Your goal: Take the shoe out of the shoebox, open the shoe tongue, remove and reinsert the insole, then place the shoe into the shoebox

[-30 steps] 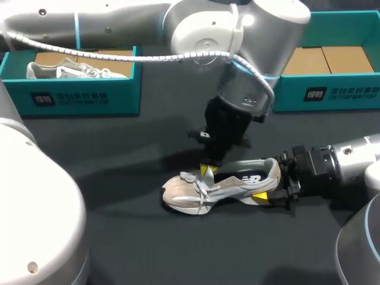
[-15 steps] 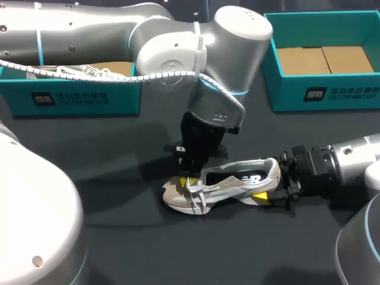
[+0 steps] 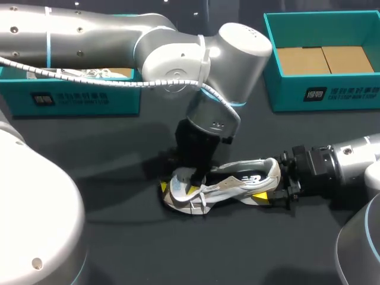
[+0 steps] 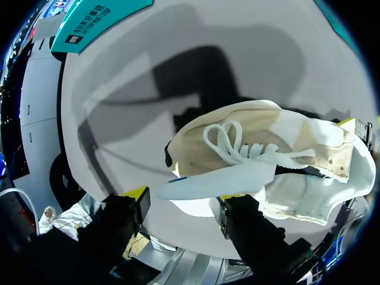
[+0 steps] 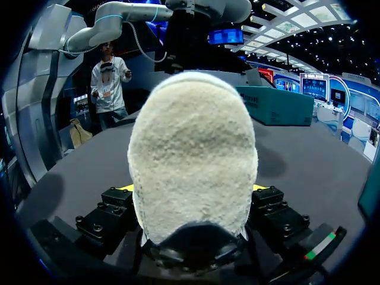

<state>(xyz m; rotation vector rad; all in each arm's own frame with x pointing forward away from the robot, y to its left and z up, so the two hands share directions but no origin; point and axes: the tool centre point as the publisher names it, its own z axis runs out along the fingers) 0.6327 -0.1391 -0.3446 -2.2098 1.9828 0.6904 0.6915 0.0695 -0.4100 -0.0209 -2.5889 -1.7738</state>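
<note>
Looking down from the head view, you have the shoe (image 3: 237, 185) resting sole-down on the table (image 3: 119, 237), out of both boxes, toe on your left arm's side and heel toward your right. Your right gripper (image 5: 193, 189) is clamped on the heel from both sides. I judge it is there to pin the shoe so it cannot slide while the other arm works. Your left gripper (image 3: 177, 189) is down over the toe end. There a pale flat piece (image 4: 208, 181), insole or tongue, I cannot say which, runs out of the shoe's opening past the laces (image 4: 231, 139). That gripper is not closed on the piece now; its jaws are opening. The open shoebox (image 3: 320, 89) at the far right stands well apart, showing bare cardboard, and looks a likely home for the shoe once the insole is back in.
</note>
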